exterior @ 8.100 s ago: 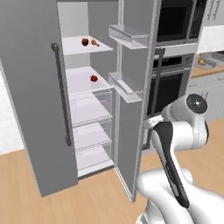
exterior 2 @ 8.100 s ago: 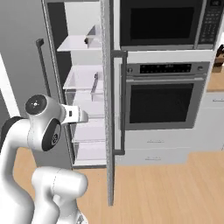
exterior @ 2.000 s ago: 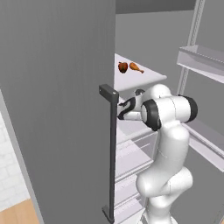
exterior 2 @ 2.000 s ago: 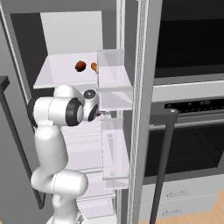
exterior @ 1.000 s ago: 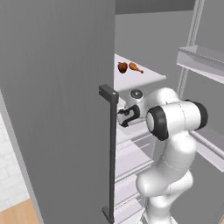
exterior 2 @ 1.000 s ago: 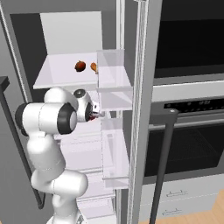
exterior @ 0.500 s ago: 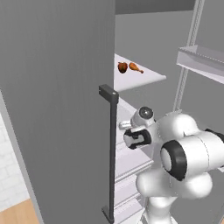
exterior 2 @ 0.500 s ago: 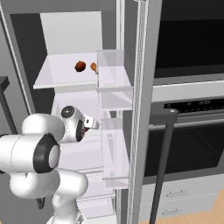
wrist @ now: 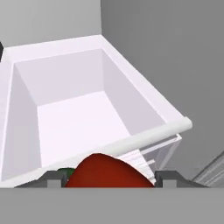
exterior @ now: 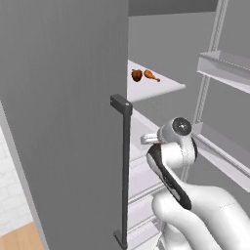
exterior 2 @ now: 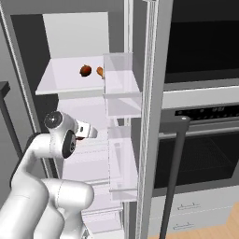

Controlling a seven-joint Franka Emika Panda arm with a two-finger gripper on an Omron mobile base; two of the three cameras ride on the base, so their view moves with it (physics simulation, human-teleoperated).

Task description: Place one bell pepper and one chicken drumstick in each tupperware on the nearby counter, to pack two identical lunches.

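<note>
Red fills the bottom of my hand view: a bell pepper [wrist: 106, 171] sits right between my two dark finger tips [wrist: 54, 178], so my gripper [wrist: 106, 180] is clamped on it, jaws fairly wide because the pepper is fat. A bit of green stem pokes out at about 9 o'clock of it.

What's different from a second ago: my arm was folded, with a big joint bulging toward the cameras, and now my forearm stands more upright. The base hasn't driven anywhere, fridge and oven sit the same in both base views.

Going left to right in the left base view: the big grey fridge door [exterior: 63, 122] with its dark handle [exterior: 124, 171] is close on my left, then my arm, then the door-side bins [exterior: 227, 66] at 2 o'clock. Up at 12 o'clock on the upper shelf [exterior: 156, 90] another pepper [exterior: 136, 75] and a chicken drumstick [exterior: 151, 75] lie just beside each other, well above my hand.

In the right base view the clear door bins [exterior 2: 122, 84] and the door edge are just to my right, the oven [exterior 2: 200, 140] beyond.

Ahead of my fingers is a white drawer [wrist: 83, 109], its front rim just past the pepper. Room is tight sideways, more open toward me.
</note>
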